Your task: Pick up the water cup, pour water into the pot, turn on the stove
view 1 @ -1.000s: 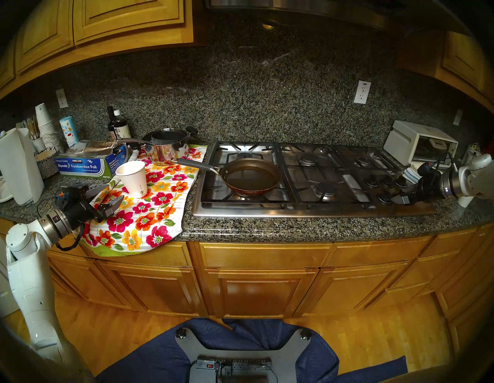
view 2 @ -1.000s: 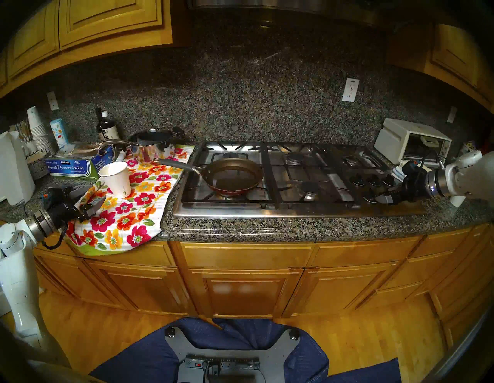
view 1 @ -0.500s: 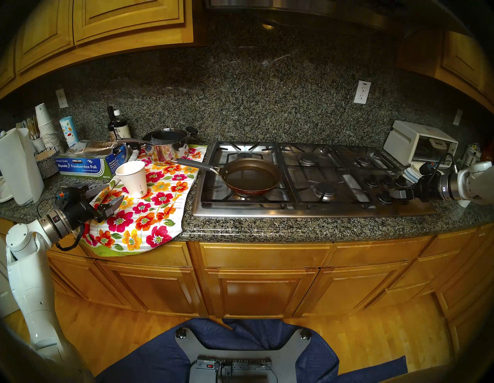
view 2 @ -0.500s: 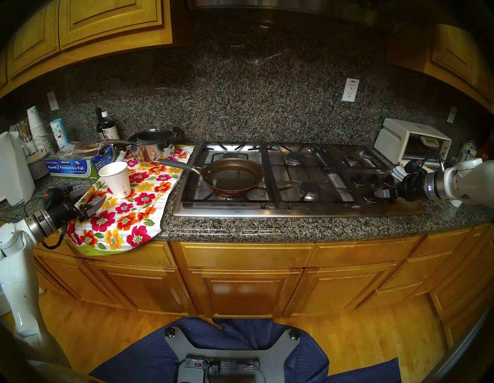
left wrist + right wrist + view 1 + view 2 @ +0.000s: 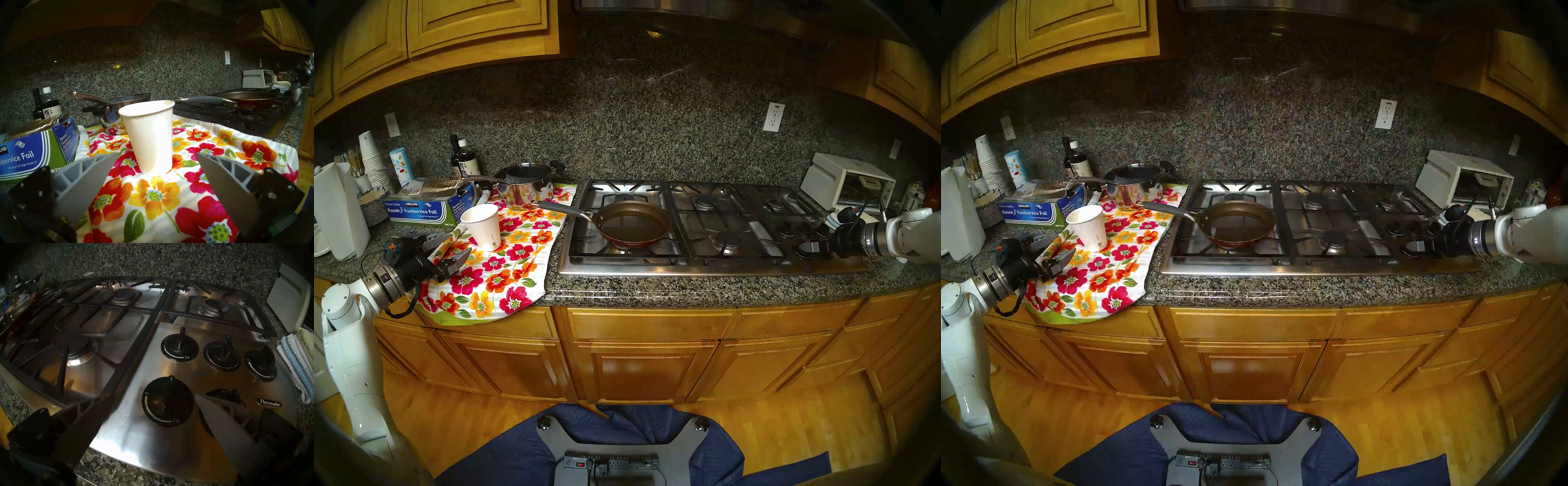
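The water cup stands upright on a flowered towel spread over the left part of the granite counter, its small green logo low on the side facing the stove. In the left wrist view the cup sits ahead of the left gripper, whose two grey fingers are spread wide to either side of it without touching it and hold nothing; from the head camera that gripper hangs just left of the cup, level above the towel. To the cup's right the frying pan rests on the front left burner of the stove, with its long grey handle reaching back over the towel's edge; the bronze inside looks glossy, but I cannot tell whether water lies in it. Behind the cup a steel saucepan sits on the towel, and a blue foil box lies to its left. At the stove's right end the right gripper hovers over the black knobs. In the right wrist view its fingers stand wide apart, empty, straddling the large front knob, and one finger covers part of the knob beside it; a stack of folded cloths lies just off the stove's right edge.
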`<action>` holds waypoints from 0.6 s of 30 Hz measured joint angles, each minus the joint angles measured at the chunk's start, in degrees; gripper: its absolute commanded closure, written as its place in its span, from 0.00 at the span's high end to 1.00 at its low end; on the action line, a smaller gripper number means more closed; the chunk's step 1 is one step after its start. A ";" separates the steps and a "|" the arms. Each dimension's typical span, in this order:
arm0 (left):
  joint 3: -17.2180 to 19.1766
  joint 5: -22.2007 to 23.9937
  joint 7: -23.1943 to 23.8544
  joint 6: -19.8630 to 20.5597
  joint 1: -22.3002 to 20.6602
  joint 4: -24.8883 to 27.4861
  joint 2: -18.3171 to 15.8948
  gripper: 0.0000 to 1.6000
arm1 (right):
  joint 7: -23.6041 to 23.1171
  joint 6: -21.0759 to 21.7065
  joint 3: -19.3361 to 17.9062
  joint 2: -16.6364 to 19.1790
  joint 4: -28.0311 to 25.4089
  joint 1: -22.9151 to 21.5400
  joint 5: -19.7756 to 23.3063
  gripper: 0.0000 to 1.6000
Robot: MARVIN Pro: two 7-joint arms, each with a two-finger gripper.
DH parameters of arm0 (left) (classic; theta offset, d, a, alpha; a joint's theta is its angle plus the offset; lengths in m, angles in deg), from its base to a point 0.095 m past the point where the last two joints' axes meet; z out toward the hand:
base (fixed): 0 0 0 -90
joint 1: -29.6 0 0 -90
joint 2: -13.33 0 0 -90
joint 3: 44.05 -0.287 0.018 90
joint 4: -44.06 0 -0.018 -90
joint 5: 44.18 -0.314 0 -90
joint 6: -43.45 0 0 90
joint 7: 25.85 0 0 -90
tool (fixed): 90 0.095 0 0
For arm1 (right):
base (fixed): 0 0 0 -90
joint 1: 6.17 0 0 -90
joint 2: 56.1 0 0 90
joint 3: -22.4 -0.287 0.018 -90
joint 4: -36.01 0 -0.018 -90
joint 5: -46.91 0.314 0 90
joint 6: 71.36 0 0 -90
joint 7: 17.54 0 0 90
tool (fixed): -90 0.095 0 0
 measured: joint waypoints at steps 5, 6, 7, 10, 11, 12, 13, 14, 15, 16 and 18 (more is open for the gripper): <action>0.01 0.00 0.01 0.00 0.00 0.00 0.00 1.00 | 0.64 -0.34 -0.88 -0.09 0.16 0.92 0.18 1.00; 0.01 0.00 0.01 0.00 0.00 0.00 0.00 1.00 | 0.72 -0.38 -1.03 -0.10 0.18 1.09 0.22 1.00; 0.01 0.00 0.01 0.00 0.00 0.00 0.00 1.00 | 0.84 -0.44 -1.23 -0.12 0.20 1.33 0.27 1.00; 0.01 0.00 0.01 0.00 -0.01 0.00 0.00 1.00 | 1.20 -0.67 -2.04 -0.18 0.35 2.52 0.49 1.00; 0.01 0.00 0.01 0.00 -0.01 0.00 0.00 1.00 | 1.28 -0.72 -2.23 -0.19 0.37 2.82 0.55 1.00; 0.02 0.00 0.01 0.00 -0.01 0.00 0.00 1.00 | 1.37 -0.79 -2.56 -0.21 0.43 3.33 0.67 1.00; 0.02 0.00 0.01 0.00 -0.01 0.00 0.00 1.00 | 1.44 -0.86 -2.86 -0.22 0.51 3.78 0.78 1.00; 0.02 0.00 0.01 0.00 -0.01 0.00 0.00 1.00 | 1.49 -0.92 -3.06 -0.23 0.57 4.09 0.85 1.00; 0.02 0.00 0.01 0.00 -0.01 0.00 0.00 1.00 | 1.54 -0.97 -3.29 -0.25 0.64 4.44 0.91 1.00; 0.02 0.00 0.01 0.00 -0.01 0.00 0.00 1.00 | 1.58 -1.03 -3.53 -0.27 0.72 4.80 0.99 1.00; 0.02 0.00 0.01 0.00 -0.01 0.00 0.00 1.00 | 1.62 -1.13 -3.89 -0.32 0.90 5.37 1.10 1.00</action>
